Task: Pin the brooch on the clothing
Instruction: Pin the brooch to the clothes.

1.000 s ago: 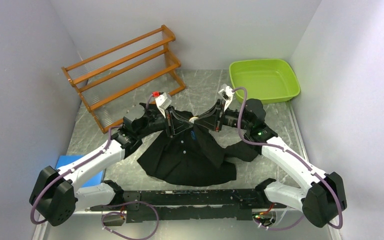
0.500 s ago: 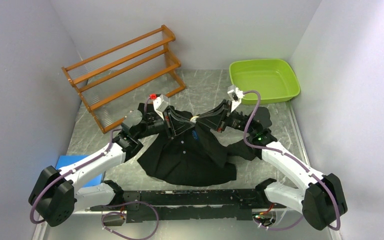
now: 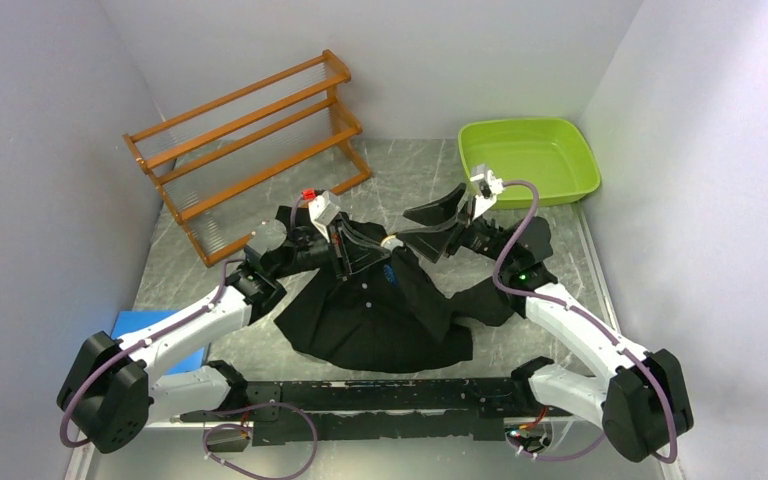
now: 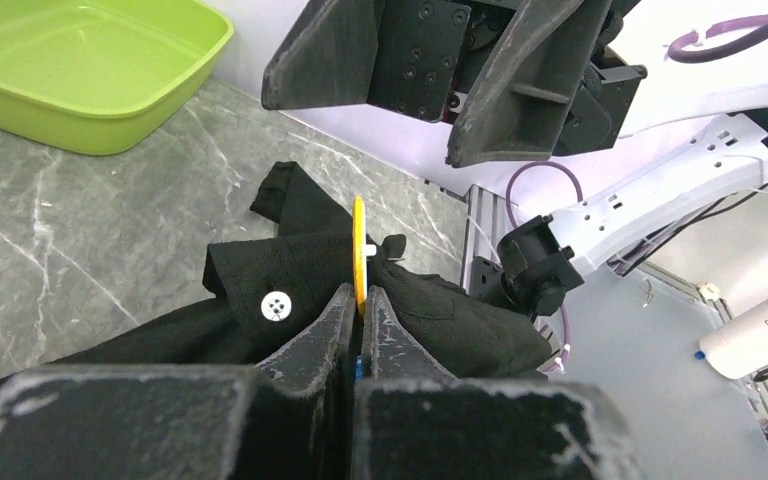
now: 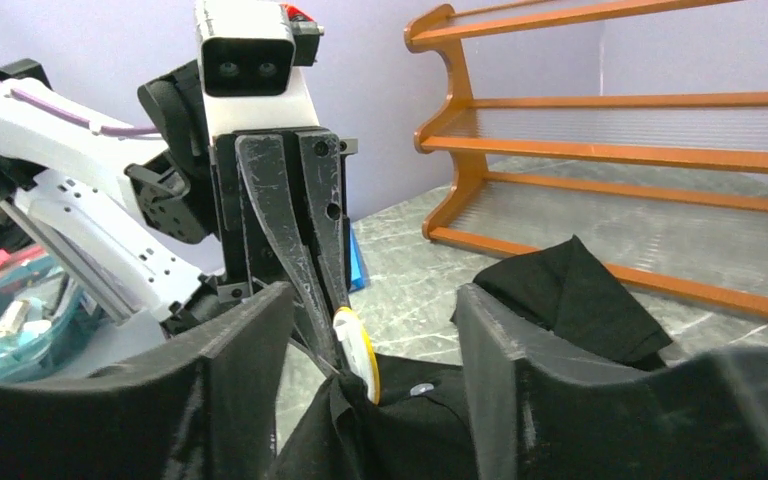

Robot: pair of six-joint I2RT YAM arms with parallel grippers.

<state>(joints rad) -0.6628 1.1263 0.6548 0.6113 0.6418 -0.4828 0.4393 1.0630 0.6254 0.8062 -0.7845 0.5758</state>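
L→R: 1 blue block point(image 3: 148, 328) near left, 1 wooden rack point(image 3: 250, 140) far left. 1 black shirt point(image 3: 380, 320) mid-table, spread toward the near edge, one fold raised. Left gripper point(image 4: 360, 293) fully closed, pinching that fold. 1 yellow brooch point(image 4: 359, 250) edge-on right at its tips, 1 pale button point(image 4: 275, 306) just beside. Right gripper point(image 3: 405, 226) wide apart, gripping nothing, fingers flanking the brooch without contact. 1 green tray point(image 3: 530, 160) far right

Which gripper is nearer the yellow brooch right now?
Left. The left gripper is shut on the edge of the brooch; the right gripper is open, facing it without touching.
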